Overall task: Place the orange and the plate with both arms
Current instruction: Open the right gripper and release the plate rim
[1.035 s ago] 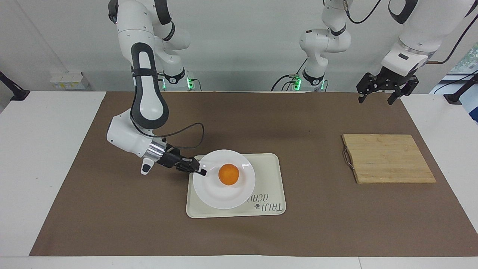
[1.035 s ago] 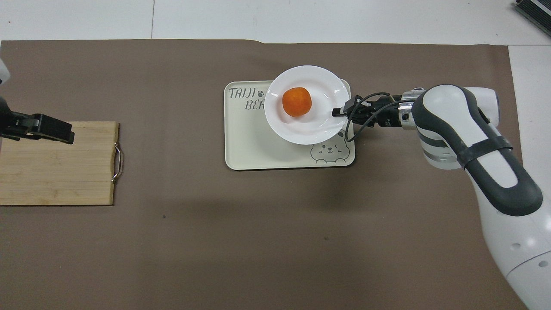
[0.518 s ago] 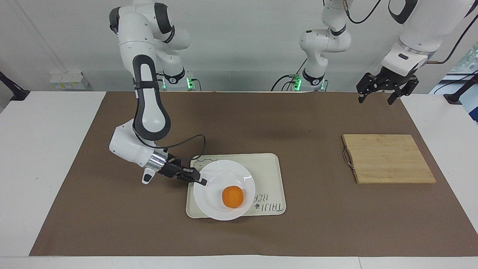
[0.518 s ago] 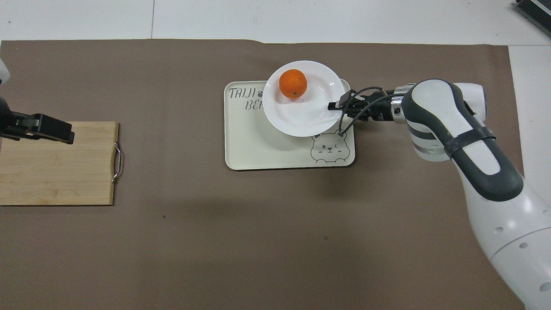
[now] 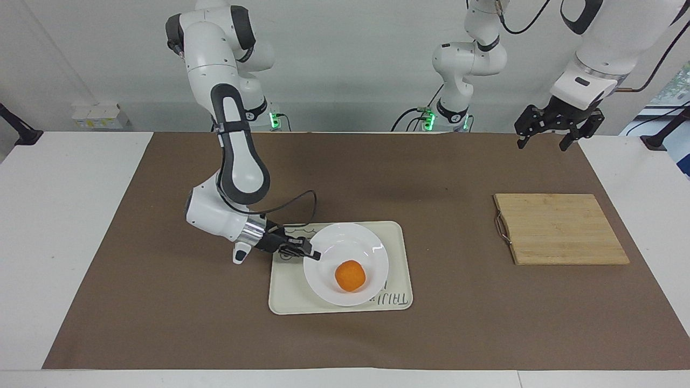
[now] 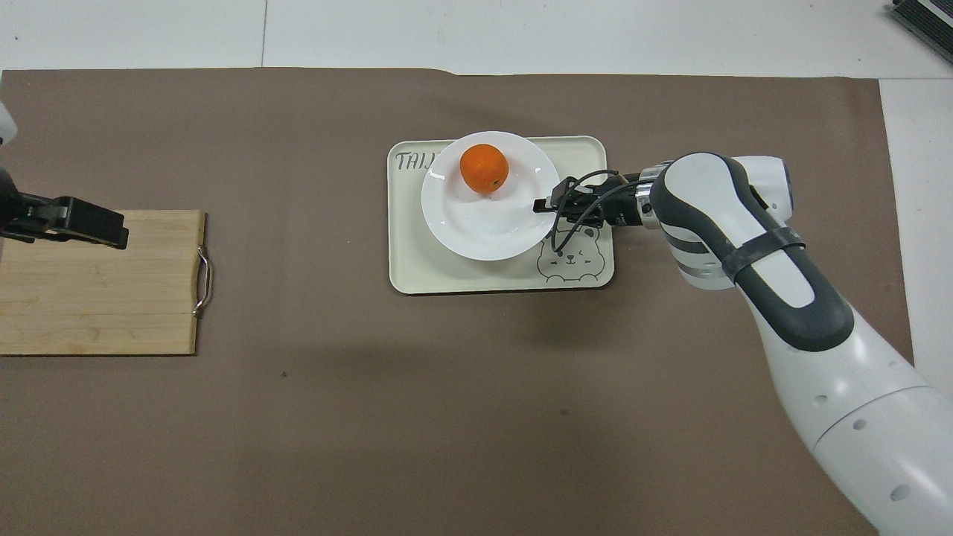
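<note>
Plate carried on the tray by the right arm; the orange rides along, and the placing appears unfinished.

Starting from the right arm's end of the table in the facing view: the right gripper is pinched tight on the rim of the plate, which is seen over the cream tray; whether the plate rests on the tray or is held just above it cannot be told. The orange lies in the plate, just past the fingertips, off centre toward the edge away from the robots. Toward the left arm's end, the wooden cutting board lies bare, and the left gripper hangs above the table near it, fingers spread, holding nothing, waiting. By judgement, the plate is gripped but not yet released, and nothing has been set down by the left arm.
</note>
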### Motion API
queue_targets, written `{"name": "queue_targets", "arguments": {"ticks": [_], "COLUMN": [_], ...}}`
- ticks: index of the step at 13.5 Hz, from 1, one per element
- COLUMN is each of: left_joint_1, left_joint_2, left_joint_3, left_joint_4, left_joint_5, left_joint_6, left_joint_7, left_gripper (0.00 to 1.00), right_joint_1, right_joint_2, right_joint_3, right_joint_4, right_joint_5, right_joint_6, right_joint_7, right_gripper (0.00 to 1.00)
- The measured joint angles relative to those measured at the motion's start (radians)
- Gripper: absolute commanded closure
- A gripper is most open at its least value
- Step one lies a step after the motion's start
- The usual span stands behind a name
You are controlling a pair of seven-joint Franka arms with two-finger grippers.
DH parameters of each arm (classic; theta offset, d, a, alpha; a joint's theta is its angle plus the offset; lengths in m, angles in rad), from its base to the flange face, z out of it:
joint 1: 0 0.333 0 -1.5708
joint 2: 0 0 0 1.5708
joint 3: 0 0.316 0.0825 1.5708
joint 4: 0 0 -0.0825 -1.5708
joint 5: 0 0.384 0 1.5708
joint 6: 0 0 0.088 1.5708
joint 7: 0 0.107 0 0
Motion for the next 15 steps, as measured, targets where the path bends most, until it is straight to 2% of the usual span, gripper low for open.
{"name": "queue_targets", "arguments": {"ticks": [12, 13, 14, 15], "left_joint_1": [0.000, 0.000, 0.000, 0.000], "left_joint_2": [0.000, 0.000, 0.000, 0.000], "left_joint_3": [0.000, 0.000, 0.000, 0.000], "left_joint_4": [0.000, 0.000, 0.000, 0.000], "left_joint_5": [0.000, 0.000, 0.000, 0.000], "left_joint_6": [0.000, 0.000, 0.000, 0.000], "left_joint_7": [0.000, 0.000, 0.000, 0.000], "left_gripper": [0.00, 0.00, 0.00, 0.00], "right_joint_1": [0.000, 0.000, 0.000, 0.001], "right_joint_2": [-0.003, -0.005, -0.007, -0.009], "right_joint_3": [0.000, 0.000, 0.000, 0.000], "right_joint_4": [-0.040, -0.044, -0.050, -0.055], "right_joint_5": [0.001, 0.001, 0.002, 0.002], "right_joint_6": [0.000, 0.000, 0.000, 0.000], "right_joint_7": [-0.025, -0.027, -0.031, -0.035], "right_gripper": [1.00, 0.93, 0.53, 0.01]}}
